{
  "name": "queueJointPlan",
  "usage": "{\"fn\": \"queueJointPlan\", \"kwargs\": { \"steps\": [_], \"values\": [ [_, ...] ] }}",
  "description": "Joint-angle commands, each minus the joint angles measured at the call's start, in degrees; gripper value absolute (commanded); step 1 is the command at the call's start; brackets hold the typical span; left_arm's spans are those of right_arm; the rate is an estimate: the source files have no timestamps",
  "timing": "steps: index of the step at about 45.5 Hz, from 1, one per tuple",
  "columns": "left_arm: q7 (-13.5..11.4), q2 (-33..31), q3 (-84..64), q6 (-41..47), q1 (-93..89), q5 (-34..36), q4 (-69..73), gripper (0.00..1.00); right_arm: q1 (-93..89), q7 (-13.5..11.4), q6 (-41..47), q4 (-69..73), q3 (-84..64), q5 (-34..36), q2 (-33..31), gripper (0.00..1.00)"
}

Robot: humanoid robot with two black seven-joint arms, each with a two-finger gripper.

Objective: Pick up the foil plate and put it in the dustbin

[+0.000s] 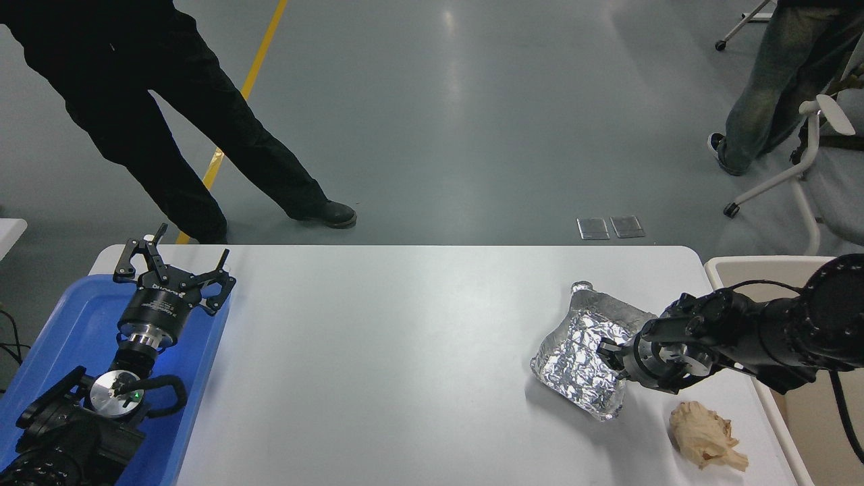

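Observation:
The foil plate (582, 351), shiny and wrinkled, lies on the white table (378, 351) towards its right end. My right gripper (611, 358) comes in from the right edge and sits at the plate's right rim. It is open, with one finger over the foil inside and the other low at the rim's outside. The plate rests on the table. The cream dustbin (742, 260) stands just past the table's right end, mostly behind my right arm. My left gripper (177, 262) stays parked, open, over the blue tray at the lower left.
A tan paper wad (705, 426) lies near the front right corner, just below my right arm. The blue tray (61, 324) covers the table's left end. One person in black stands at the far left, another in jeans by a white chair (810, 155) at the far right.

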Motion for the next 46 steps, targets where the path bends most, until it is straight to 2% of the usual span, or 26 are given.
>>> {"fn": "queueJointPlan", "kwargs": {
  "steps": [1, 6, 16, 24, 39, 46],
  "values": [
    [0.00, -0.03, 0.00, 0.00, -0.03, 0.00, -0.01, 0.99, 0.21, 0.07, 0.03, 0.25, 1.16, 0.43, -0.65, 0.00],
    [0.00, -0.03, 0.00, 0.00, -0.03, 0.00, -0.01, 0.99, 1.69, 0.07, 0.12, 2.53, 0.64, 0.26, -1.88, 0.00],
    [0.00, -0.03, 0.09, 0.00, -0.03, 0.00, -0.01, 0.99, 20.58, 0.42, 4.33, 22.38, -2.35, -0.80, -11.20, 0.00],
    [0.09, -0.03, 0.18, 0.00, -0.03, 0.00, -0.01, 0.99, 36.49, 0.42, 15.57, 31.80, -7.71, -0.71, -12.96, 0.00],
    [0.09, 0.06, 0.18, 0.00, -0.03, 0.00, -0.01, 0.99, 55.13, 0.51, 39.13, 34.79, -8.42, -0.18, -16.12, 0.00],
    [0.00, 0.06, 0.18, 0.00, -0.03, 0.00, -0.01, 0.99, 61.63, 0.51, 39.58, 35.32, -8.51, 0.26, -17.26, 0.00]
  ]
}}
